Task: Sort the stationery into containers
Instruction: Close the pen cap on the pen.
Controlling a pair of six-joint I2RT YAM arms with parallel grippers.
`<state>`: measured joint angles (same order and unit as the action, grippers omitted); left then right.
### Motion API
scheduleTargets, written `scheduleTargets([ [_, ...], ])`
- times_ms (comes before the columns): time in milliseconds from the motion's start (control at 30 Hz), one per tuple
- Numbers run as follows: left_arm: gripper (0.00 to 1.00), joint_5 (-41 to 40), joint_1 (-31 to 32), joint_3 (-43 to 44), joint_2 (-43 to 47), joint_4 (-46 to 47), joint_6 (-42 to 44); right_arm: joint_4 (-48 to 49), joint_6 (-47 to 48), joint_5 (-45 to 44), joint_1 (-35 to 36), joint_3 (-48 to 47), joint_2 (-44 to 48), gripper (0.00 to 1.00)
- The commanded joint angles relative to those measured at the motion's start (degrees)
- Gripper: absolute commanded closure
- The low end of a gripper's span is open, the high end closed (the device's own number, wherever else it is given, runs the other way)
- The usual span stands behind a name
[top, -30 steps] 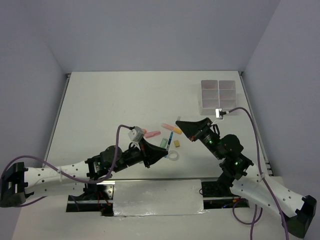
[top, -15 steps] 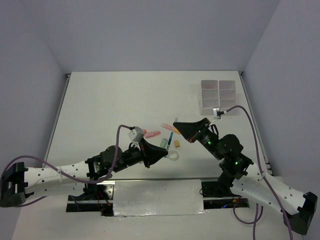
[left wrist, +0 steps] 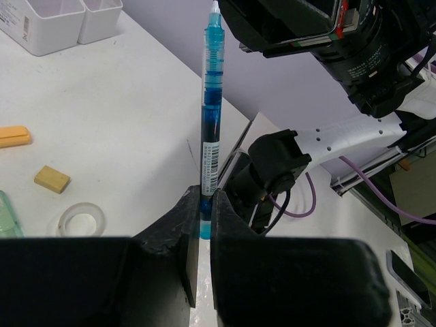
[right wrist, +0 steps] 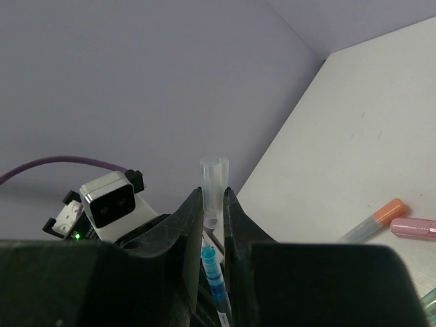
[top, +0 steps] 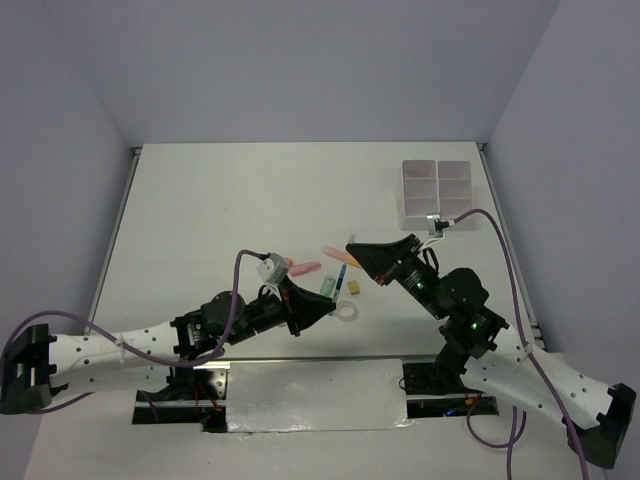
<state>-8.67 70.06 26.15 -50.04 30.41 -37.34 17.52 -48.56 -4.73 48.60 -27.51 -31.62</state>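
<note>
Left claw (left wrist: 204,199) is pinched tight on the bottom of a blue pen (left wrist: 210,102), which stands upright out of its fingers. Right claw (right wrist: 213,194) is nearly closed too, nipping the clear cap, which is off the pen, so the arms have one pen and its cap between them, held up off the surface (top: 220,210) over the pile near the front middle. It looks like a cap job. Progress looks like next to nothing. The trays (top: 437,188) sit at the far right corner, well apart from the pile, and I can't make out anything in their compartments. Loose on the surface are a pink marker (top: 305,268), an orange-capped marker (right wrist: 373,221), a green packet (top: 327,286), a yellow eraser (left wrist: 52,178) and a tape ring (left wrist: 80,219), all close together just beside the claws. So pretty much all the sorting is left, this pen included. Pose: the left arm lies low, stretched from its base on the left toward the middle, with the claw pointing right and a bit away from the bases. The right arm is folded, elbow raised over its base, forearm reaching left with the claw angled back at the left one. The two claws nearly meet tip to tip.
</note>
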Motion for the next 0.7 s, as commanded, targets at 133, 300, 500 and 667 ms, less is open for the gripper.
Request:
scheduleTargets([
  [133, 1.0, -1.1, 0.3, 0.6, 1.1, 2.8, 1.0, 1.5, 0.7, 1.4, 0.5, -2.8, -0.2, 1.0],
  [300, 1.0, -2.1, 0.3, 1.5, 1.3, 1.1, 1.5, 2.4, 0.5, 2.1, 0.7, -2.5, -0.6, 1.0],
  [500, 1.0, -2.8, 0.3, 1.2, 1.7, 1.1, 1.6, 2.8, 0.6, 2.2, 1.2, -2.2, -1.3, 1.0],
  [667, 1.0, -2.9, 0.3, 1.2, 2.1, 1.0, 1.6, 2.9, 0.7, 2.0, 1.2, -1.8, -1.6, 1.0],
])
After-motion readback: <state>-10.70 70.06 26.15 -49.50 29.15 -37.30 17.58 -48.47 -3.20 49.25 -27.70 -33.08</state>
